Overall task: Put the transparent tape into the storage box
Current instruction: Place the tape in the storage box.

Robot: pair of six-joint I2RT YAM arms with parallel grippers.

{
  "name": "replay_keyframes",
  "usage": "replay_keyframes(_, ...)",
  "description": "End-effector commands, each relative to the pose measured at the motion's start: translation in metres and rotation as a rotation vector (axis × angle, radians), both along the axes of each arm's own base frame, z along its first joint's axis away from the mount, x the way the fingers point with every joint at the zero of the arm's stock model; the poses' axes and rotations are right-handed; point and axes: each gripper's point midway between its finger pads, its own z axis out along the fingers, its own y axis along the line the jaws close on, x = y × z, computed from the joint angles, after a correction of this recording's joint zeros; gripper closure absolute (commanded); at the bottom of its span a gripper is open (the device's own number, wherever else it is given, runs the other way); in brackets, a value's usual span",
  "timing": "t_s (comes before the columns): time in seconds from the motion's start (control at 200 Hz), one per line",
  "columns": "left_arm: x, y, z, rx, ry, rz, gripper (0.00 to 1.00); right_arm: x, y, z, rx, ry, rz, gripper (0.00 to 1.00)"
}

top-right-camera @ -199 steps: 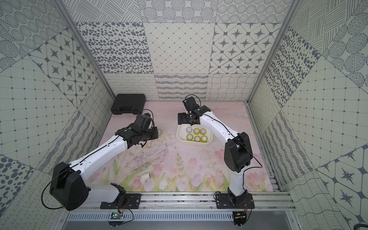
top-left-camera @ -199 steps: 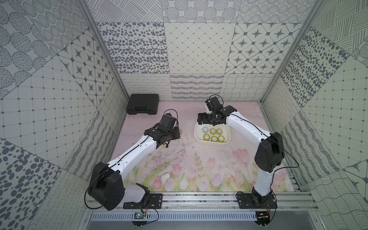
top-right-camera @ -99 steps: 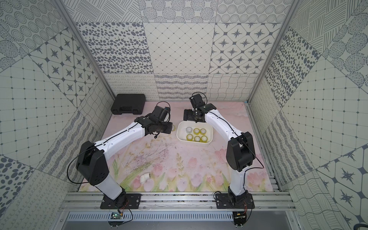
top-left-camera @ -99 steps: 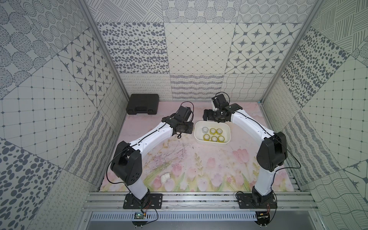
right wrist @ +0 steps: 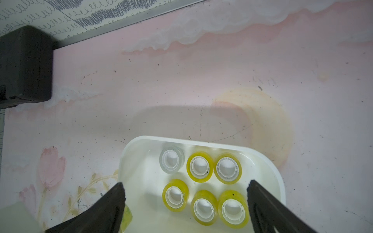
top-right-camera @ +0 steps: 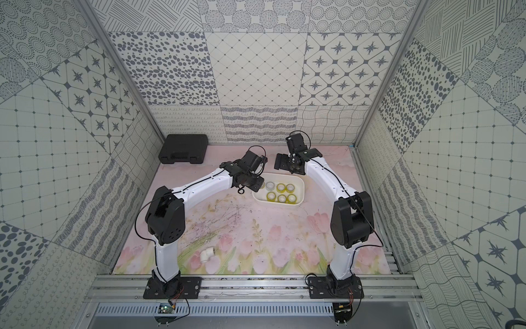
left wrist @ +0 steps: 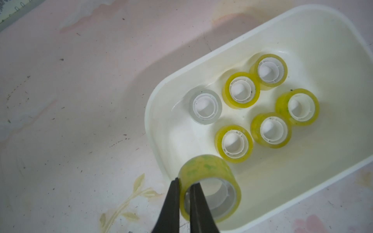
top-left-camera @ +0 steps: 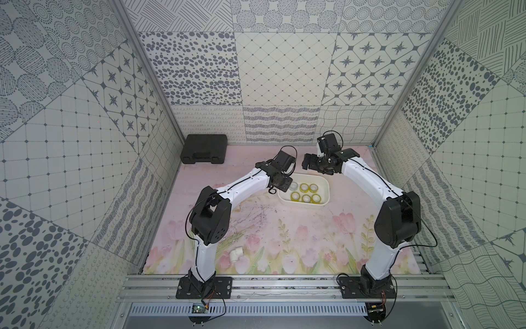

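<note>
- Spotted six rolls of transparent tape (left wrist: 241, 89) lying flat in the storage box (left wrist: 323, 50), holes up, in two rows of three along the box's length: five yellowish, plus one greyish roll (left wrist: 205, 106) at a row's end.
- Seventh roll (left wrist: 205, 167), yellowish too, up over the box's short end on the left arm's side, right above the rim. Tilted, hole at a slant instead of straight up like the rest. Can't tell if touching the box.
- Pinched by its wall in the left gripper (left wrist: 185, 182): nearly closed, one finger (left wrist: 173, 201) outside the ring, the other down the hole.
- Box parked on the far half of the pink flowery mat (top-left-camera: 284, 228), long side running left to right, a bit skewed.
- Black moulded case (top-left-camera: 203, 148) in the mat's far left corner, white pipe elbow (top-left-camera: 236, 254) near the front edge by the left arm's base, both well apart from the box.
- Walls (top-left-camera: 284, 71) all round in grey-on-white patterned panels, aluminium rail (top-left-camera: 284, 284) along the front with both arm bases on it.
- Right gripper (right wrist: 185, 186) hanging above the box, fingers spread as wide as they go, gripping nothing, touching nothing.
</note>
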Motion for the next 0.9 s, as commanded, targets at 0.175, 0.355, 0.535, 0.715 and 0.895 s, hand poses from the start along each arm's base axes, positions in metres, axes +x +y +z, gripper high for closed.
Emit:
replay_keyframes(0.175,0.011,-0.014,-0.04,0.216,-0.026,-0.182,1.0,0.007,-0.005,0.009,0.052,-0.033,-0.013,0.03)
replay_keyframes(0.355,0.02,-0.014,-0.052,0.269,-0.028,-0.199,1.0,0.008,-0.006,0.005,0.061,-0.02,-0.01,0.04)
replay_keyframes(0.535,0.015,-0.004,-0.061,0.319,-0.006,-0.2,1.0,0.008,-0.008,0.001,0.063,-0.01,-0.005,0.03)
replay_keyframes(0.715,0.012,0.003,-0.065,0.341,0.013,-0.193,1.0,0.008,-0.009,-0.003,0.069,0.001,-0.003,0.03)
replay_keyframes(0.895,0.006,0.005,-0.07,0.345,0.043,-0.201,1.0,0.01,-0.013,-0.003,0.07,0.001,-0.007,0.03)
